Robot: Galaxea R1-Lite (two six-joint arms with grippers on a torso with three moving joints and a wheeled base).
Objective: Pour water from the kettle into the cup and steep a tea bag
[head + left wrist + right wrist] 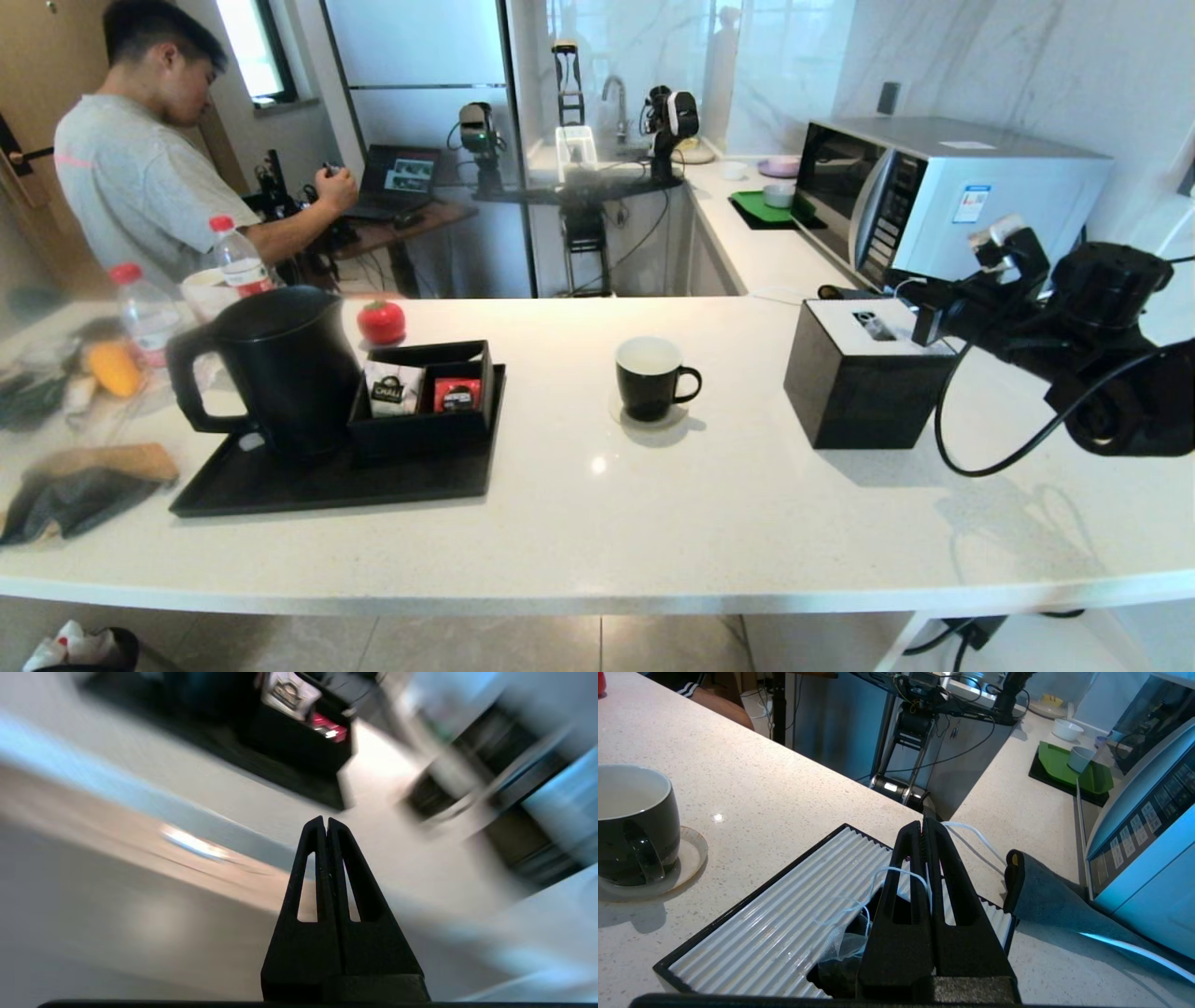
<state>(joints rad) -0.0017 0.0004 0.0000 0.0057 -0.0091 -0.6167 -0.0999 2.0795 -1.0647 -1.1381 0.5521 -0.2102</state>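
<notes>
The matte black kettle [280,369] stands on a black tray [327,485] at the left of the counter. The black cup [651,378] with a white inside sits on a small coaster mid-counter, and it also shows in the right wrist view [630,826]. My right gripper [923,823] hovers over a black box with a ribbed white top [864,373], shut on the tea bag's thin string [896,870]. The pale mesh tea bag [843,947] lies in the box's opening. My left gripper [325,820] is shut with nothing in it, low beside the counter edge and out of the head view.
A black organizer on the tray holds a white CHALI packet [393,390] and a red packet [456,395]. A microwave [943,191] stands behind the box, with a grey cloth [1045,896] beside it. Bottles and clutter crowd the far left; a person [149,177] stands behind the counter.
</notes>
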